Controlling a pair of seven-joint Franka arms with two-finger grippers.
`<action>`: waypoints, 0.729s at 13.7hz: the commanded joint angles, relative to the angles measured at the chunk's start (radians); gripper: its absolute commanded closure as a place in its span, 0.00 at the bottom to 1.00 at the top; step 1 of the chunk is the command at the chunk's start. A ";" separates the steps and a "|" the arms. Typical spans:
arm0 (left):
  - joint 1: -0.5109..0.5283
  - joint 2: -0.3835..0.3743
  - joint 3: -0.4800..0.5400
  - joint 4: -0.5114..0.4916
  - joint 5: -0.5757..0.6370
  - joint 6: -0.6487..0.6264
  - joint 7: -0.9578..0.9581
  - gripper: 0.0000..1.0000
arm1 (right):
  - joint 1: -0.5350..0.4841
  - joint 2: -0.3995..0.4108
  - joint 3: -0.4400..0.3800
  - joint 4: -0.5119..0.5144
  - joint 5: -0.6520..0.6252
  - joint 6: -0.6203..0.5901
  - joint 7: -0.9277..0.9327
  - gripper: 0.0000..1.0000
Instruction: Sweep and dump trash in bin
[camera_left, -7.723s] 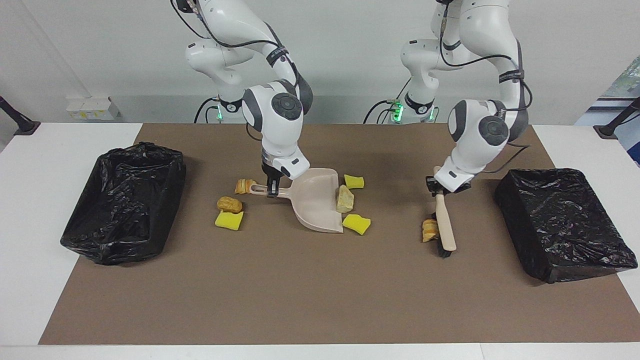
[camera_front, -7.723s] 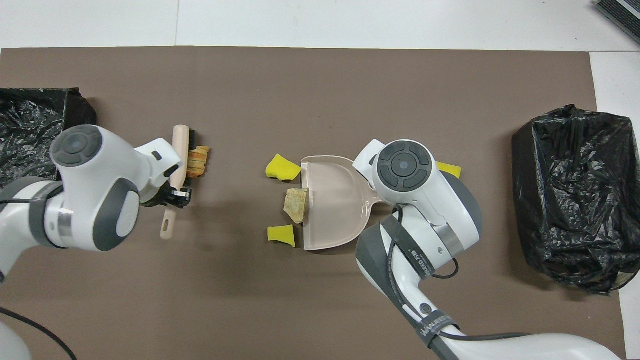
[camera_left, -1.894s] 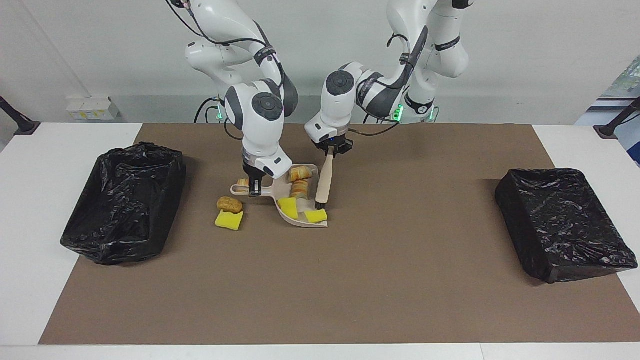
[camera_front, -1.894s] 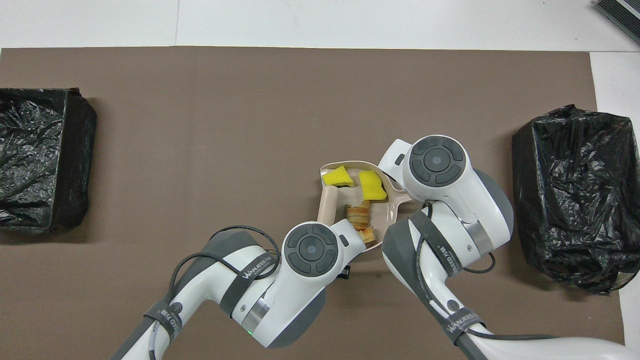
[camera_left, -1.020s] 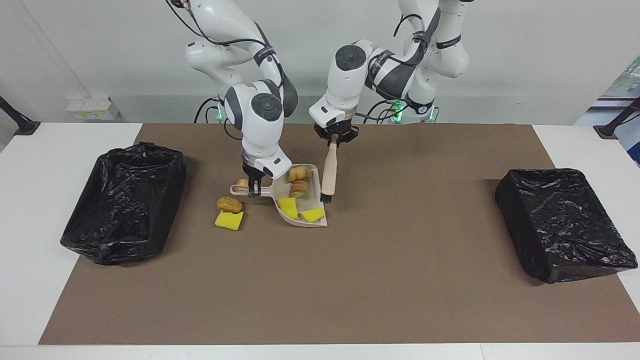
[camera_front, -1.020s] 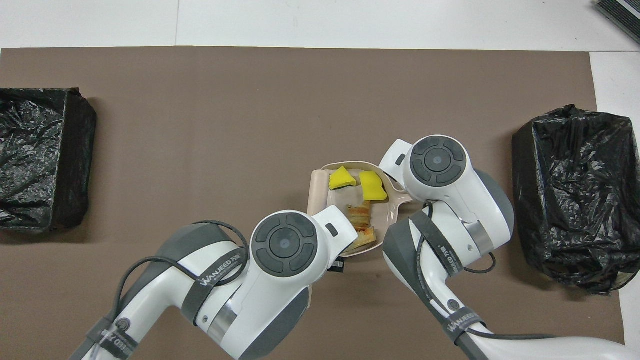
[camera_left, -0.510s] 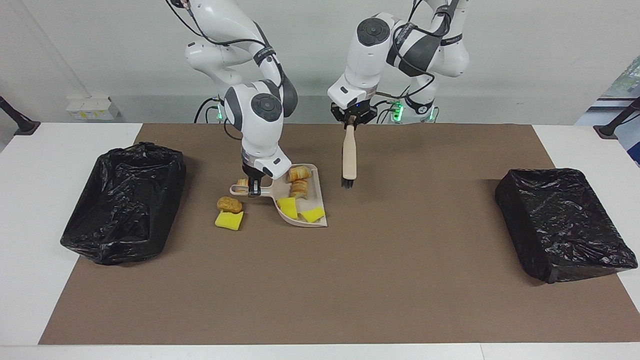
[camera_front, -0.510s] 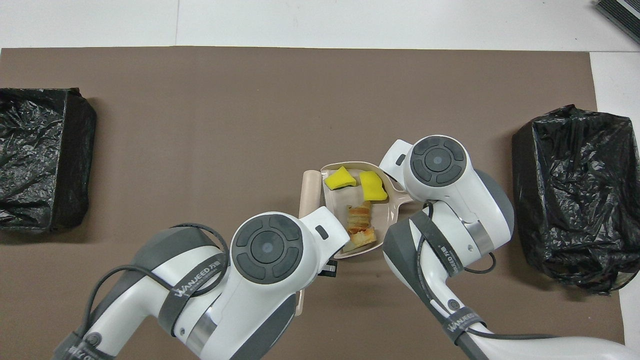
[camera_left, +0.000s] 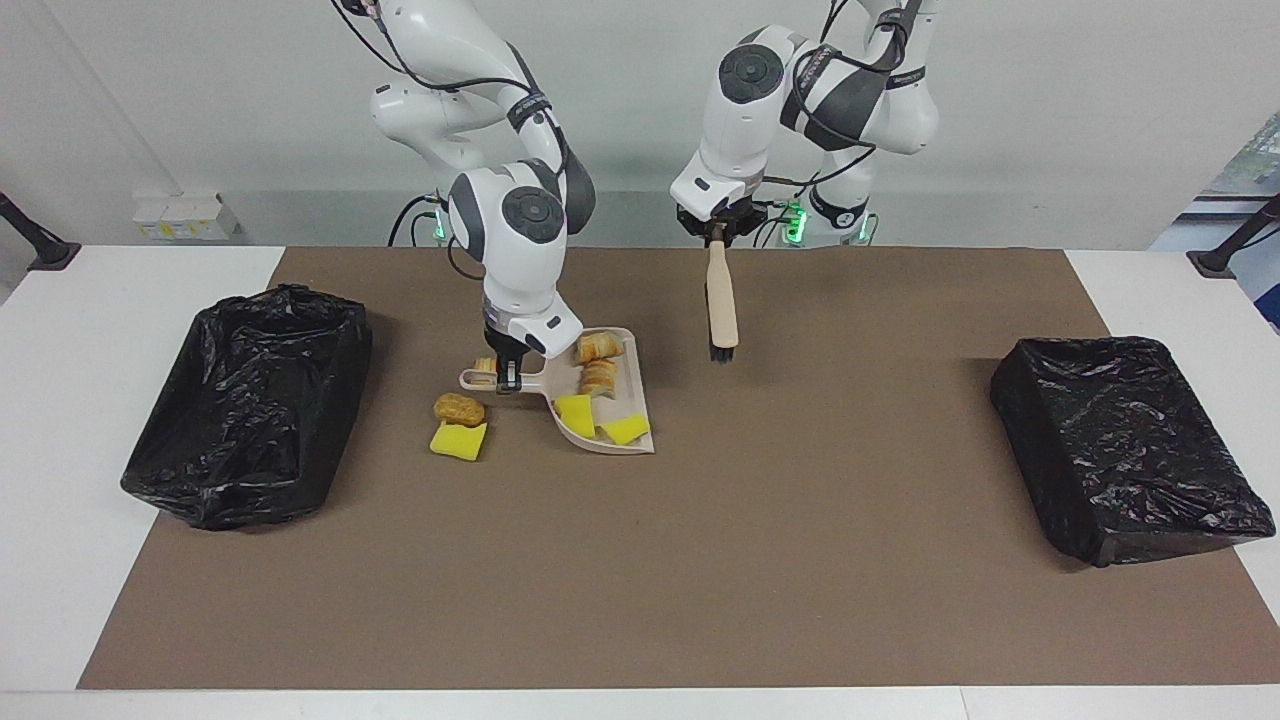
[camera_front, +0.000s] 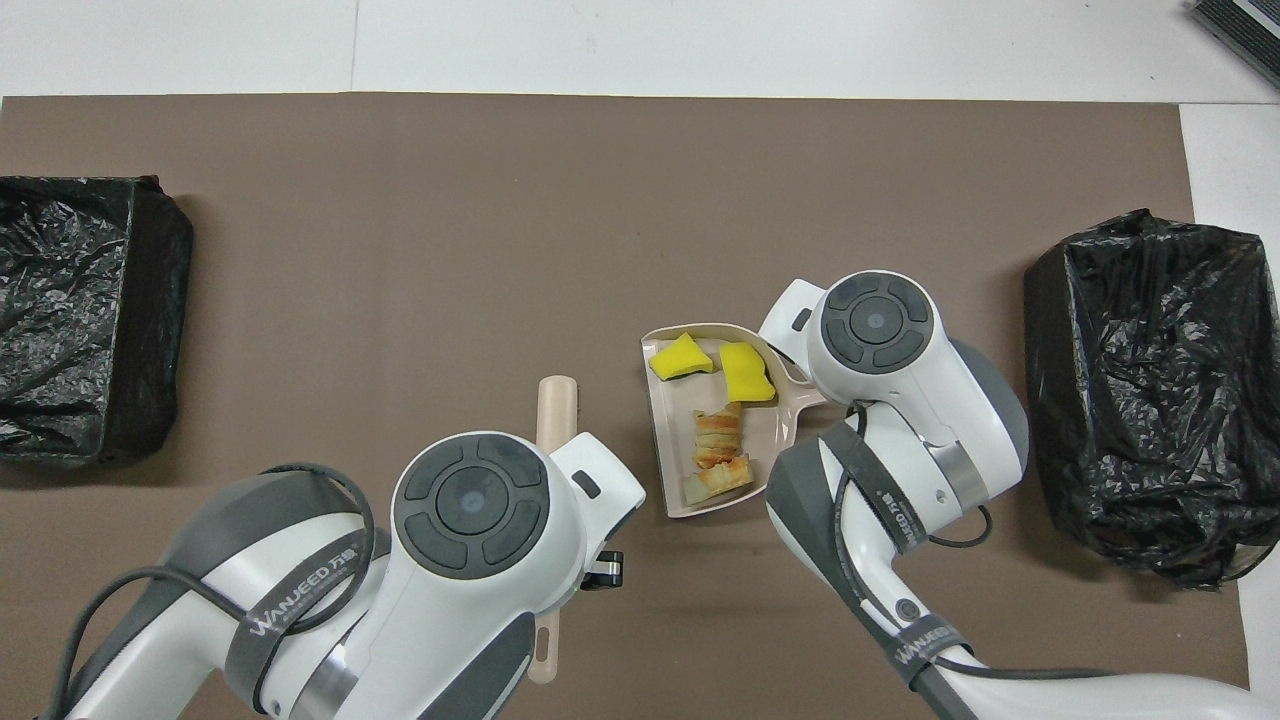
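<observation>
Right end effector (camera_left: 509, 378) is clamped on the handle of the beige dustpan (camera_left: 612, 438), which rests on the brown mat (camera_left: 700, 560) covering the worktop (camera_left: 60, 400), and inside the pan lie four pieces of the trash: two yellow sponge chunks (camera_front: 712, 364) at the end farther from the robots and two golden-brown pastry pieces (camera_front: 719, 448) at the nearer end. Three scraps are not collected: a brown bread roll (camera_left: 459, 408) touching a yellow sponge piece (camera_left: 458, 439), both on the mat beside the pan toward the right arm's end of the worktop, and a small pastry bit (camera_left: 484, 365) just by the pan's handle. Left end effector (camera_left: 716, 234) grips the handle of the wooden hand brush (camera_left: 722, 310), closed tight on it, with the brush hanging bristles-down in the air over bare mat beside the pan, clear of the surface. One black-lined bin (camera_left: 245, 400) sits at the right arm's end, near the pan; a second bin (camera_left: 1125, 445) sits well apart at the left arm's end. Judging by this layout, a sweep has filled the pan and the dump step is in hand. The next move calls for lifting the pan level so nothing slides off its open lip, carrying it over the near bin and tipping it; the three loose scraps would need another sweep.
</observation>
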 joint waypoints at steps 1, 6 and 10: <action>-0.020 -0.142 -0.049 -0.231 0.002 0.178 -0.056 1.00 | -0.014 -0.031 0.005 -0.032 -0.004 -0.008 -0.017 1.00; -0.111 -0.142 -0.152 -0.398 0.002 0.365 -0.244 1.00 | -0.016 -0.033 0.005 -0.032 -0.004 -0.008 -0.017 1.00; -0.187 -0.113 -0.152 -0.449 -0.006 0.475 -0.309 1.00 | -0.016 -0.033 0.005 -0.029 -0.004 -0.008 -0.022 1.00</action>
